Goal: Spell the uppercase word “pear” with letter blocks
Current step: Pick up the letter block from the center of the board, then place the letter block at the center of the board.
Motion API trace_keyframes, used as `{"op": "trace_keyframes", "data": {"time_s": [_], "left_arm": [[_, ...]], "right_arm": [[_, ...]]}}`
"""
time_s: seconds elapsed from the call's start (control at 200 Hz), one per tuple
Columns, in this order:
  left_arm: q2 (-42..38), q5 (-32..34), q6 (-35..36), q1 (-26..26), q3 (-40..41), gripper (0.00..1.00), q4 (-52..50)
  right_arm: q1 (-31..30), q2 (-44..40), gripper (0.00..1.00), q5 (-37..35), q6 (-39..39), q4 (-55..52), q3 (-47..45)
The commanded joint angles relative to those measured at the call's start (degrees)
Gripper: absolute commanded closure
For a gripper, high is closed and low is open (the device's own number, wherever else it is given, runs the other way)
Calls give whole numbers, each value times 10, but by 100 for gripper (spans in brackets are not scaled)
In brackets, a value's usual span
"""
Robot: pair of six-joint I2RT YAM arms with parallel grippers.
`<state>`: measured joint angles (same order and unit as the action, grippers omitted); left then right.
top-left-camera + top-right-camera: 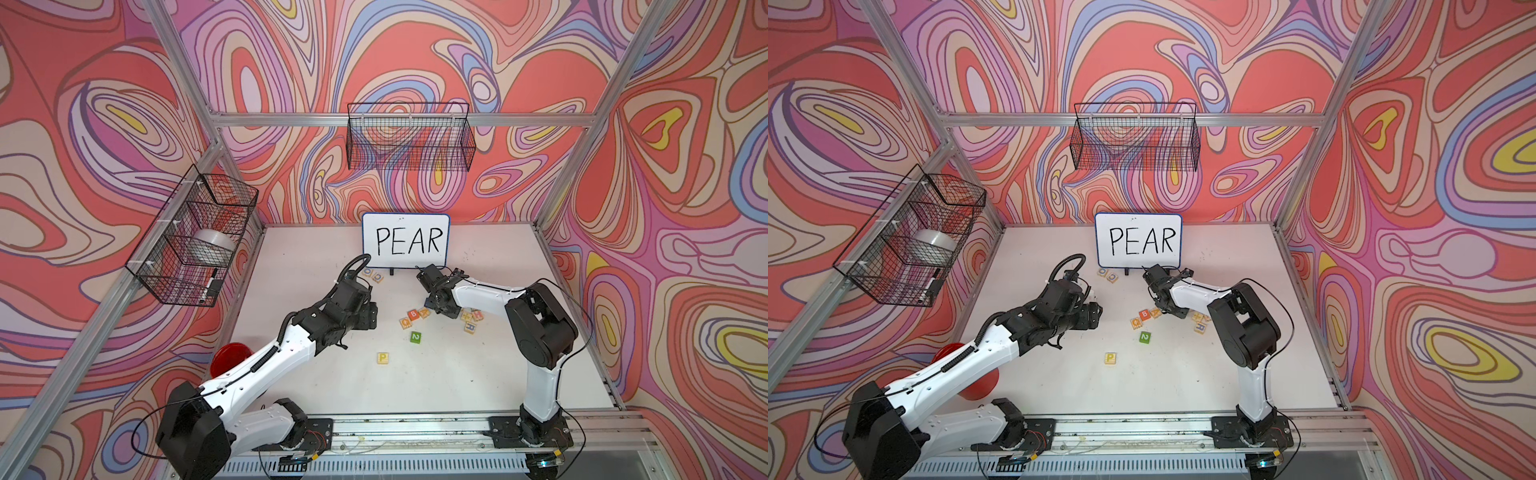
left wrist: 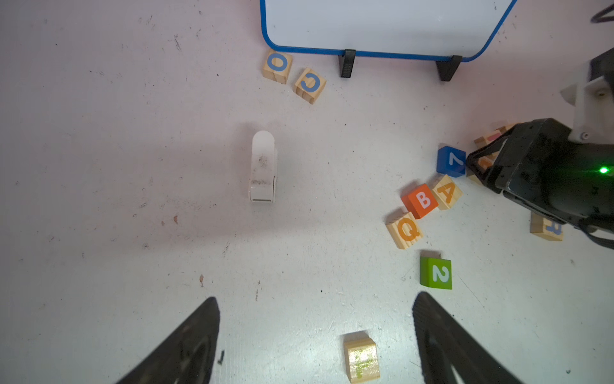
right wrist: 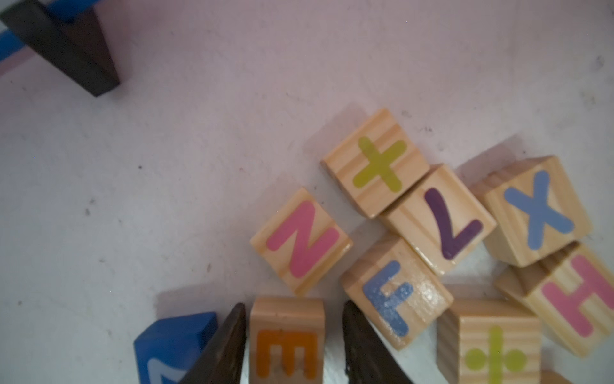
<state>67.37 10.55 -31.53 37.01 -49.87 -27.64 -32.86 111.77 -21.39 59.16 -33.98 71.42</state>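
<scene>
The right pincer (image 3: 294, 345) brackets the E (image 3: 286, 339), fingers about half open, not clearly gripping; close squarely, avoiding the adjacent F (image 3: 395, 292).

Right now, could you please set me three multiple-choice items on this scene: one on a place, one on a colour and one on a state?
1. Which block sits between the fingers of the right claw?
A) N block
B) E block
C) F block

2. What colour is the block marked 2?
A) green
B) blue
C) red

3. How does the left claw stand?
A) shut on a block
B) open and empty
C) shut on nothing

Answers:
1 B: the right wrist view shows the E block flanked by both dark fingers.
2 A: its painted faces are green in both top views.
3 B: the left wrist view shows its fingers wide apart, gripping nothing.
</scene>
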Motion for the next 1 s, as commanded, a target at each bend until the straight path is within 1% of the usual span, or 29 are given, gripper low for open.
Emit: {"op": "trace_keyframes", "data": {"time_s": [0.0, 0.125, 0.185, 0.245, 0.306, 0.376, 0.511, 0.581, 0.651, 0.786, 0.997], "left_arm": [[5, 8, -24, -6, -11, 13, -7], [7, 6, -27, -6, -12, 13, -10], [7, 3, -26, -6, -13, 13, -13], [6, -2, -25, -6, -15, 13, -14], [4, -5, -25, -6, -15, 13, -14], [-1, -8, -25, -6, -14, 13, -13], [-11, 0, -31, -6, -6, 13, -17], [-22, 10, -35, -6, -1, 13, -22], [-34, 22, -36, -6, 4, 13, -30], [-57, 42, -41, -7, 0, 13, -60], [-82, 49, -50, -6, 5, 13, -75]], "right_arm": [[3, 13, 58, 10, -23, -1, -13], [3, -7, 67, 29, -55, 14, -30], [3, -26, 69, 30, -81, 16, -41], [3, -51, 70, 24, -122, 13, -46], [3, -81, 70, 18, -177, 9, -44], [1, -124, 71, 32, -256, 8, -35], [-8, -179, 71, 123, -411, 15, -28], [-25, -186, 71, 160, -465, 7, -26], [-47, -176, 72, 173, -492, -5, -22], [-94, -151, 73, 206, -515, -8, -23], [-164, -109, 72, 251, -557, -28, -19]]}}
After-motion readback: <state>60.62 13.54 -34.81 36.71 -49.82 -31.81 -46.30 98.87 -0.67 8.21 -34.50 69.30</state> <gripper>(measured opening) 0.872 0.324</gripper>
